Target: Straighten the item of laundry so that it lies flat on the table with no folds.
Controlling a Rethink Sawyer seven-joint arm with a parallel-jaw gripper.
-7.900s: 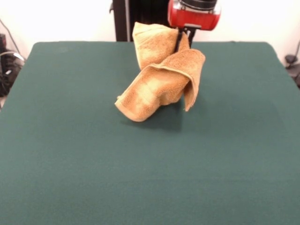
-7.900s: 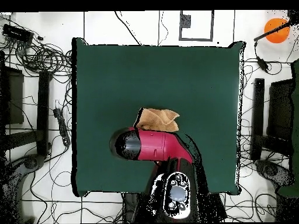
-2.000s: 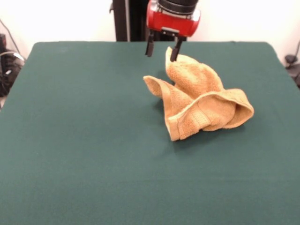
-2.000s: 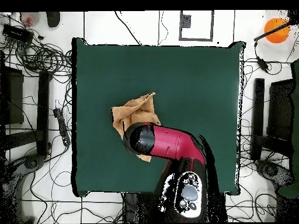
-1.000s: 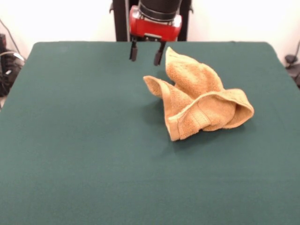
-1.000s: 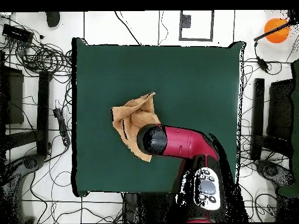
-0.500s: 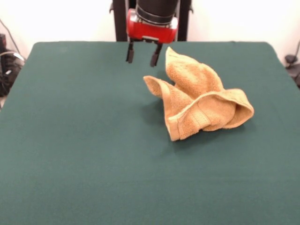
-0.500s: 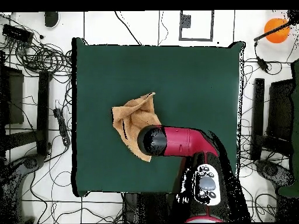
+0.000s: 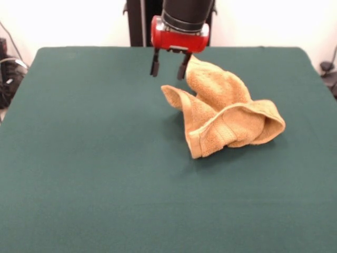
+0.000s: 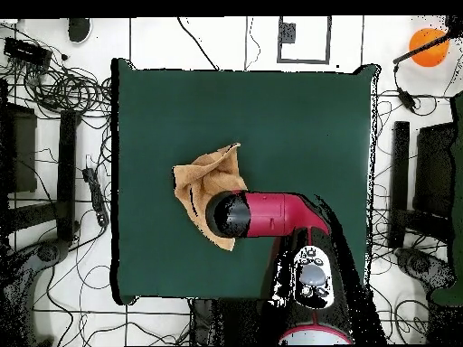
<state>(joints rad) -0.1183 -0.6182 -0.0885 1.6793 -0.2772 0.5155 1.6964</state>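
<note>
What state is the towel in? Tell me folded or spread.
Neither. The towel sits in a crumpled heap on the table, with a raised peak and a hemmed flap doubled over. The open gripper hangs beside it.

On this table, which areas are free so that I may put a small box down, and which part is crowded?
In the front view, the green table is bare along its whole near edge and on the picture's left side. A narrower bare strip lies between the towel and the right edge. The crowded part is the far middle, where the open claw hangs beside the crumpled towel.

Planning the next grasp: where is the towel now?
In the front view the towel lies crumpled right of the table's centre, its far peak beside the open gripper.
</note>
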